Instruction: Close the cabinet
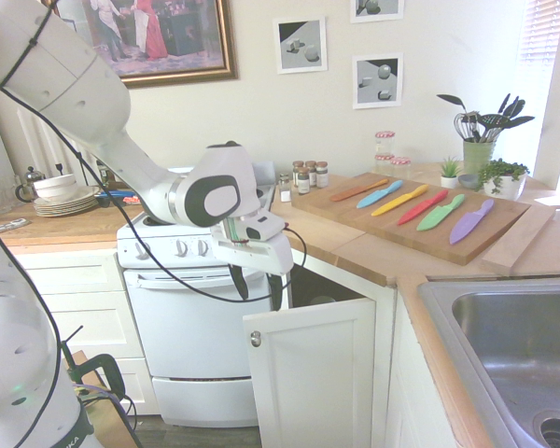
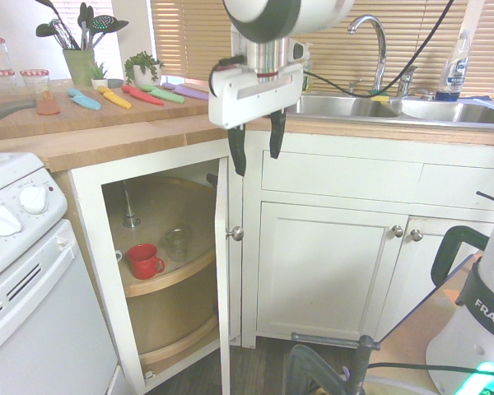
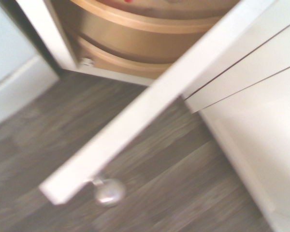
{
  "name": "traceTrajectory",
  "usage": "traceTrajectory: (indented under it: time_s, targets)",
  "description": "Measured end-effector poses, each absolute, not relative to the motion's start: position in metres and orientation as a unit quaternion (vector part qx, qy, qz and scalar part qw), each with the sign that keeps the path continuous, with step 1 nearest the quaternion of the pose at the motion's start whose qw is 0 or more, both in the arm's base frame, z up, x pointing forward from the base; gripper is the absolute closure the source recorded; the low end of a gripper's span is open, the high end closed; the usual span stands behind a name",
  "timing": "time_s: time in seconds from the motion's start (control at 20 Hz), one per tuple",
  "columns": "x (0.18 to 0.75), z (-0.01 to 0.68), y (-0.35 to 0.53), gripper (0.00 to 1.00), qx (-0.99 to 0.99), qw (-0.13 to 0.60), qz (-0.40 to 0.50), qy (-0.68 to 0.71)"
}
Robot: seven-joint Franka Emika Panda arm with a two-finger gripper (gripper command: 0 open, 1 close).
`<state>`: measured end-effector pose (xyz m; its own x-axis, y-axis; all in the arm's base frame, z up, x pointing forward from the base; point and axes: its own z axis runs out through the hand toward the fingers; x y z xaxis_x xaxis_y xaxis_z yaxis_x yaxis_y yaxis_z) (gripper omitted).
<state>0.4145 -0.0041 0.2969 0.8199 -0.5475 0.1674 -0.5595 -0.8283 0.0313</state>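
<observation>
Seen from the first exterior camera, the steel sink (image 1: 439, 308) lies nearest on the right, set into the wooden counter (image 1: 355, 247). To its left, the cabinet (image 2: 89, 214) stands in the corner between sink and oven, its tall white door (image 1: 313, 373) swung well out into the room. The round silver knob (image 1: 255, 339) sits high on the door, by its free edge, on the left.

The gripper (image 1: 258, 291) hangs at the near side of the counter, pointing down near the top of the open door. Its two dark fingers (image 2: 238, 152) stand wide apart with only air between them, so it holds nothing. In the first exterior view the right-hand finger overlaps the door's upper left corner; whether the two touch cannot be told.

Inside the cabinet, a red mug (image 2: 145, 261) and a clear glass (image 2: 178, 243) stand side by side on the upper curved shelf (image 2: 169, 276), with another curved shelf (image 2: 177, 339) below. The white oven (image 1: 201, 327) stands just left of the cabinet, and the white drawer unit (image 1: 75, 289) is further left.

On the counter behind, a wooden board (image 1: 504, 224) carries a row of coloured knives (image 1: 436, 207). Beyond it are small jars (image 1: 310, 175), potted plants (image 1: 504, 177) and a green pot of utensils (image 1: 478, 152); framed pictures (image 1: 301, 45) hang on the far wall.
</observation>
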Motion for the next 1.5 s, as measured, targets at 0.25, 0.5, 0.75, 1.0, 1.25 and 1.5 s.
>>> traceTrajectory:
  time_s: [0.25, 0.5, 0.75, 1.0, 1.25, 1.5]
  targets:
    - [0.425, 0.254, -0.023, 0.00, 0.965, 0.028, 0.087, -0.248]
    - [0.450, 0.210, -0.036, 0.00, 0.973, 0.003, 0.086, -0.216]
    - [0.475, 0.191, -0.038, 1.00, 0.977, 0.003, 0.081, -0.196]
    - [0.478, 0.192, -0.040, 1.00, 0.978, 0.009, 0.080, -0.191]
    - [0.478, 0.192, -0.033, 1.00, 0.980, 0.009, 0.078, -0.183]
    - [0.478, 0.191, -0.028, 1.00, 0.981, 0.009, 0.074, -0.179]
